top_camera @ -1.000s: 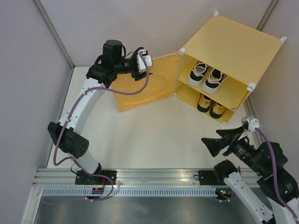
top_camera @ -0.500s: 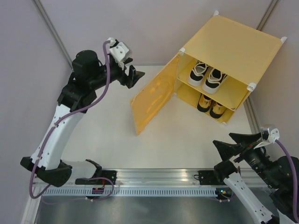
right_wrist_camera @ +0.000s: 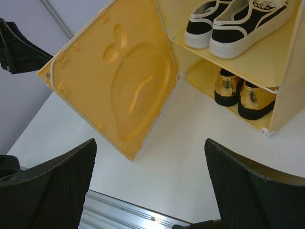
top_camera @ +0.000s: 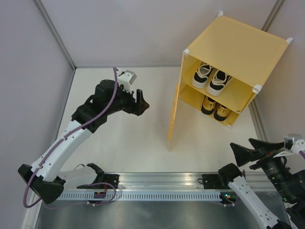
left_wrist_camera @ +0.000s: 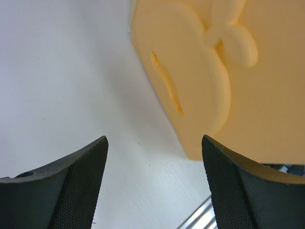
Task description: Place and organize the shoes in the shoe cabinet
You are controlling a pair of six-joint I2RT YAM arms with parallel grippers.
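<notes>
The yellow-orange shoe cabinet (top_camera: 238, 45) stands at the back right, its door (top_camera: 174, 114) swung half shut and seen edge-on. The white sneakers (top_camera: 212, 78) sit side by side on the upper shelf and the gold loafers (top_camera: 214, 109) on the floor below it. My left gripper (top_camera: 139, 101) is open and empty, left of the door and apart from it. Its wrist view shows the door's embossed outer face (left_wrist_camera: 228, 71) just ahead of the gripper (left_wrist_camera: 153, 142). My right gripper (top_camera: 250, 150) is open and empty at the near right; in its wrist view (right_wrist_camera: 150, 143) I see the door's inner side (right_wrist_camera: 124, 81), sneakers (right_wrist_camera: 238, 24) and loafers (right_wrist_camera: 238, 93).
The white table (top_camera: 128, 148) is bounded by grey walls at the left and back. An aluminium rail (top_camera: 157, 181) runs along the near edge. The door's free corner (top_camera: 169, 141) stands out over the middle of the table.
The door has swung from lying wide open to about half shut. My left arm has moved nearer and slightly to the left behind it. My right gripper has drawn back to the near right.
</notes>
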